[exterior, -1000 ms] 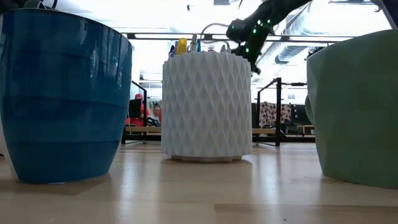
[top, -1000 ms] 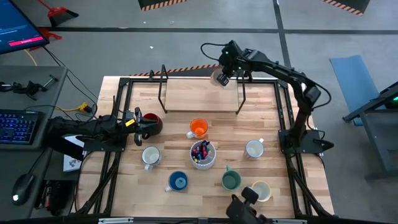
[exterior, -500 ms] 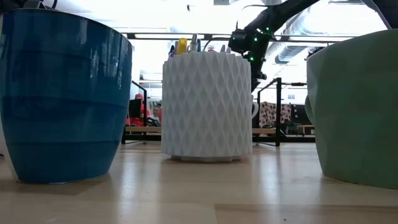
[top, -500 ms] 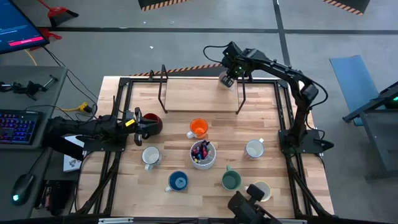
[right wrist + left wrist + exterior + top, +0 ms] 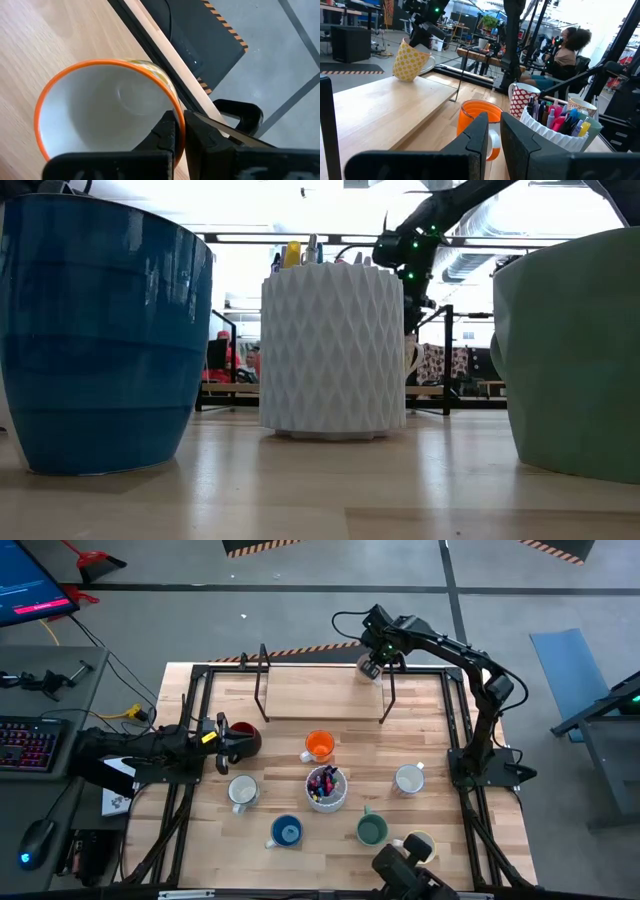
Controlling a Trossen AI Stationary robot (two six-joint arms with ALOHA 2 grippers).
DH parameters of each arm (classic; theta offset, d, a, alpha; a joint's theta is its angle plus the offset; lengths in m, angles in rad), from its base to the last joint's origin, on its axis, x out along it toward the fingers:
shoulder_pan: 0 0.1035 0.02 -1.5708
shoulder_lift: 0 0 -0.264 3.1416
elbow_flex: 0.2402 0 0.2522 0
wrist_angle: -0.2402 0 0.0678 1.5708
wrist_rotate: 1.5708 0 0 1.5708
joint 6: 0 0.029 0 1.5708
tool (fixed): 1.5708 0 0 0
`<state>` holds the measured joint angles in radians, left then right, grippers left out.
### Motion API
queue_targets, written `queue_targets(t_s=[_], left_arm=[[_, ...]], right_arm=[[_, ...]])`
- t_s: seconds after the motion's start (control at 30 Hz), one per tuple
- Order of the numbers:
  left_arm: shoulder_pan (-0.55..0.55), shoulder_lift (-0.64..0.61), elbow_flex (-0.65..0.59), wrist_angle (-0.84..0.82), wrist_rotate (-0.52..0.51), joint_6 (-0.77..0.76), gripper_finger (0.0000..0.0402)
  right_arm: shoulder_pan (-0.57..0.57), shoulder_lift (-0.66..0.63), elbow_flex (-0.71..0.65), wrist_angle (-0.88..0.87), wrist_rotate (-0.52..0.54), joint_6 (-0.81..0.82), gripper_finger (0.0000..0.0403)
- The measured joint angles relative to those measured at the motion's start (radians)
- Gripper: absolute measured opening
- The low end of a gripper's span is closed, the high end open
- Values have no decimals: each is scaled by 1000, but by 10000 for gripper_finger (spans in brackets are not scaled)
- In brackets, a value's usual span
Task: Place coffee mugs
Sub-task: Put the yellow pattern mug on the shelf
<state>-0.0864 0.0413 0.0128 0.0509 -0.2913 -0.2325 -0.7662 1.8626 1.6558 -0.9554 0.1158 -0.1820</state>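
Observation:
A yellow dotted mug with an orange rim hangs tilted at the right end of the raised wooden shelf by the table's far edge. My right gripper is shut on it. My left gripper stays at the left edge beside the dark red mug, its fingers nearly together with nothing between them. Standing on the table are an orange mug, a white mug, a blue mug, a green mug, a second white mug and a cream mug. My right gripper holds the mug by its orange rim, with one finger inside the cup and the other finger outside its wall. The fingers slant down from above. The mug is tilted, its base down at the shelf top; whether it touches there I cannot tell.
A white faceted cup of pens stands mid-table among the mugs. The shelf's dark legs and the black frame rails border the work area. A dark device sits at the near edge. A person sits beyond the table.
My right gripper has carried the yellow mug a little toward the table's right edge and down toward the shelf, tipping further downward as it went. It has stayed shut on the rim.

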Motion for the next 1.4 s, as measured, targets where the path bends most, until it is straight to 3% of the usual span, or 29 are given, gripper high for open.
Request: queue_targets(t_s=[0.63, 1.03, 1.4], left_arm=[[0, 0, 0, 0, 0, 0, 39], [0, 0, 0, 0, 0, 0, 39], [0, 0, 0, 0, 0, 0, 39]], right_arm=[[0, -5, 2, -43, 3, -5, 0], [8, -5, 146, -134, -14, 1, 0], [16, -2, 50, -125, -1, 19, 0]])
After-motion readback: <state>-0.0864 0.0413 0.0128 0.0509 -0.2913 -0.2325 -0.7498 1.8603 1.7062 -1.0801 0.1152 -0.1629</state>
